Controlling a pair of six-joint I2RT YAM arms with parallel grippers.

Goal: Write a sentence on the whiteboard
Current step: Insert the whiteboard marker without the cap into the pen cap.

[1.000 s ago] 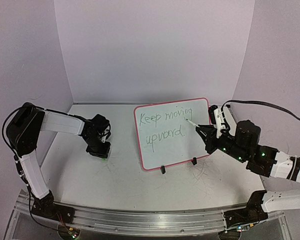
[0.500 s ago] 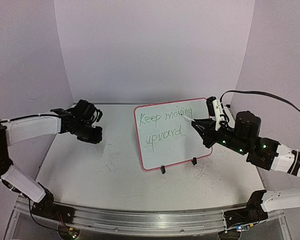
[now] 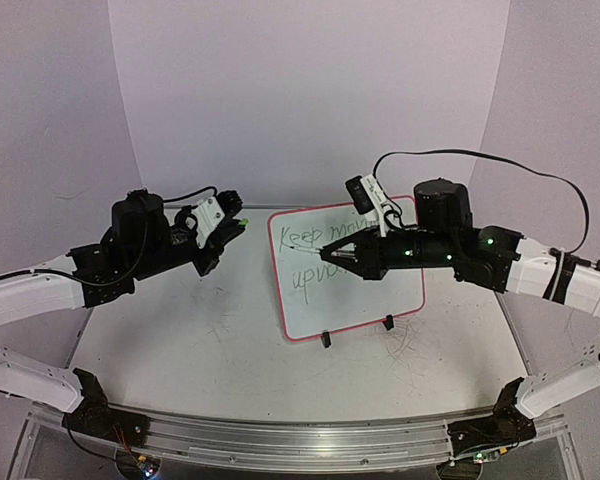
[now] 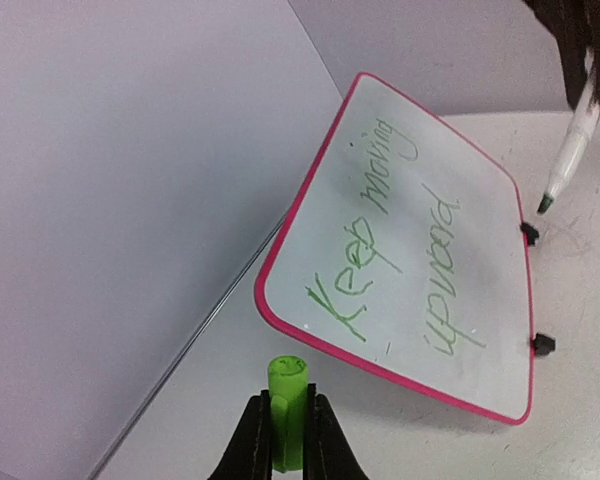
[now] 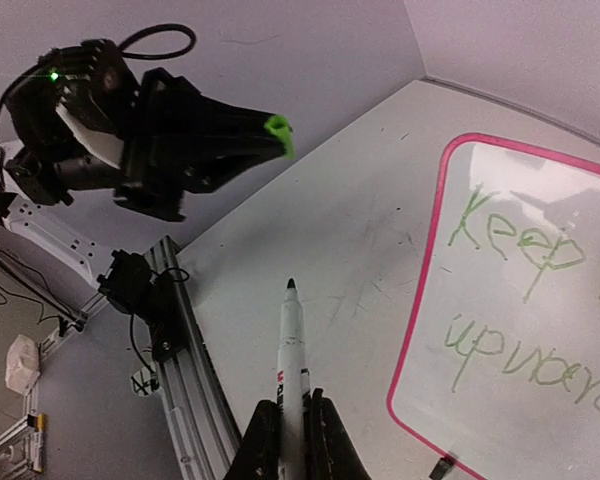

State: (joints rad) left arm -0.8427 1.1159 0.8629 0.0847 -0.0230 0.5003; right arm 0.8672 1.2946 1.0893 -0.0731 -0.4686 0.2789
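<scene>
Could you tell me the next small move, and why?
Probably bring the marker tip-first toward the green cap to recap it: the sentence on the whiteboard looks finished, the right gripper holds the marker off the board, and the left gripper pinches the cap.

The tabletop (image 3: 230, 360) is a pale, matte white surface that meets lilac walls at its far, left and right edges, and a metal rail (image 3: 300, 440) runs along its near edge. Standing on it, right of the middle and closer to the far edge than the near one, is the whiteboard (image 3: 350, 305), propped on two small black feet (image 3: 325, 339) and leaning back, with its pink-red frame just clear of the surface. Faint dark scuff marks (image 3: 220, 325) show on the bare surface left of the board, and more lie toward the near right corner.
</scene>
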